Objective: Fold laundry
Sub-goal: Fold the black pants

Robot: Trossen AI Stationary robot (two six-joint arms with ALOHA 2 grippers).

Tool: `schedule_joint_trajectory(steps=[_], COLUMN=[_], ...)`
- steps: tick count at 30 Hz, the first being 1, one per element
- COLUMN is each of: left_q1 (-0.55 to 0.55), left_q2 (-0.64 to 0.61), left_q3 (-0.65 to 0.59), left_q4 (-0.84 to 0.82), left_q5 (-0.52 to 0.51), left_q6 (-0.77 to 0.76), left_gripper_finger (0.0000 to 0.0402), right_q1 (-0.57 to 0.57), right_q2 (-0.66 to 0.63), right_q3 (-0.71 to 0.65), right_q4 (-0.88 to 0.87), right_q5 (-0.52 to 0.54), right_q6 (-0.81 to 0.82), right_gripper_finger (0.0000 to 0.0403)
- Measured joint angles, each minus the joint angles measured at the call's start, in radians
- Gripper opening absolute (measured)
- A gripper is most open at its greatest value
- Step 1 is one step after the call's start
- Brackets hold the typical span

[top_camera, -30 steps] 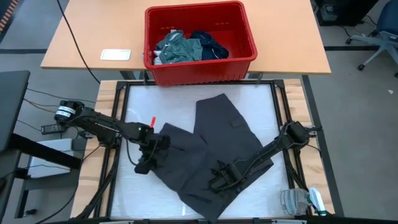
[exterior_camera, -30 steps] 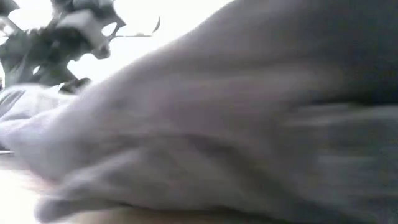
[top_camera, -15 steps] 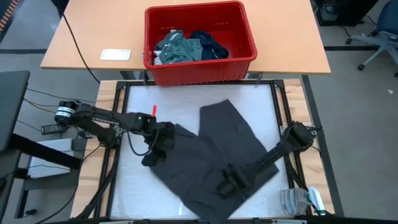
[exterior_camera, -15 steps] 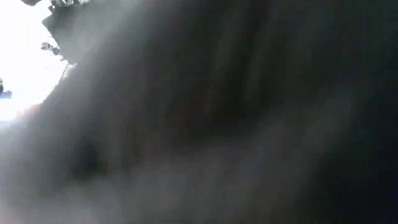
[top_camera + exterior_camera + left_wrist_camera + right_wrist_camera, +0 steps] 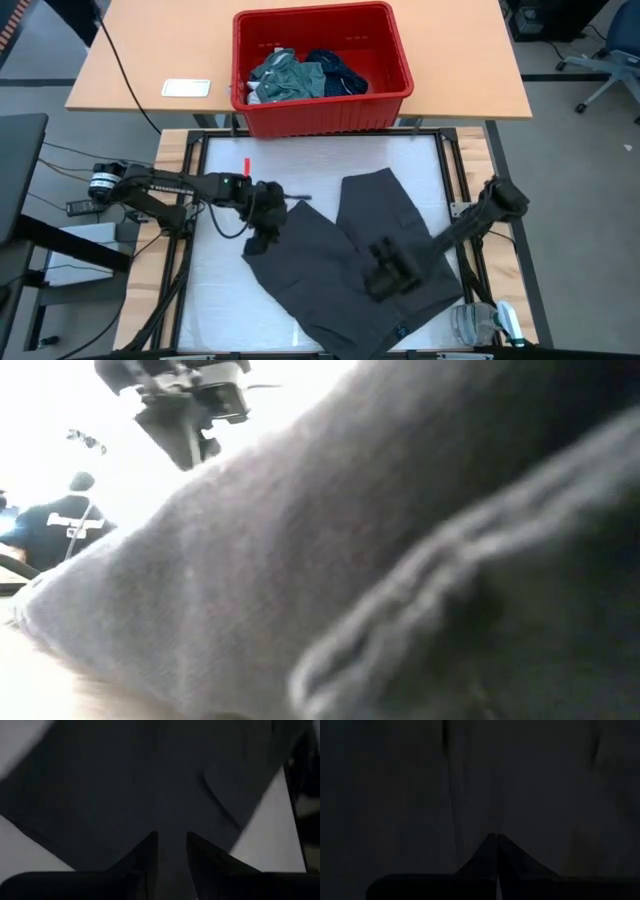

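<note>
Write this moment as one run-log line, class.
stage: spreading charcoal grey garment on table | left gripper: open, at garment's left edge | right gripper: shut, above garment | red basket: holds other laundry

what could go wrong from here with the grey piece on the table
The right hand is shut over the charcoal grey piece, and if it has pinched only a thin fold, the cloth may slip out on the next pull. The left hand sits at the piece's left edge with a small gap between its fingers, so that corner could be left behind and bunch. The cloth already covers the low camera.
</note>
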Motion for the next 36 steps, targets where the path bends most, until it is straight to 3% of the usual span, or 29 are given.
schedule_joint_trajectory(steps=[5,8,15,20,24,29,32,36], left_q1=[0.081,0.128,0.165,0.163,0.163,0.164,0.164,0.164], left_q2=[0.0,0.0,0.0,0.001,0.001,0.001,0.001,0.001], left_q3=[0.0,0.0,0.0,0.0,0.0,0.0,0.0,0.0], left_q4=[0.121,0.144,0.058,-0.048,-0.106,-0.11,-0.11,-0.11], left_q5=[0.0,-0.002,-0.109,-0.173,-0.245,-0.265,-0.265,-0.265], left_q6=[-0.067,-0.103,-0.116,-0.145,-0.181,-0.225,-0.261,-0.312], left_gripper_finger=[0.0105,0.0105,0.0105,0.0105,0.0105,0.0105,0.0105,0.0105], right_q1=[-0.231,-0.385,-0.653,-0.739,-0.769,-0.777,-0.78,-0.778], right_q2=[-0.083,-0.129,-0.173,-0.11,-0.038,0.046,0.075,0.076], right_q3=[-0.148,-0.257,-0.392,-0.398,-0.39,-0.348,-0.323,-0.322], right_q4=[0.16,0.31,0.636,0.783,0.836,0.84,0.853,0.953], right_q5=[0.082,0.051,-0.134,-0.213,-0.23,-0.281,-0.367,-0.511], right_q6=[-0.157,-0.248,-0.527,-0.636,-0.673,-0.731,-0.795,-0.906], right_gripper_finger=[0.0008,0.0026,0.0145,0.0239,0.0267,0.0229,0.0154,0.0025])
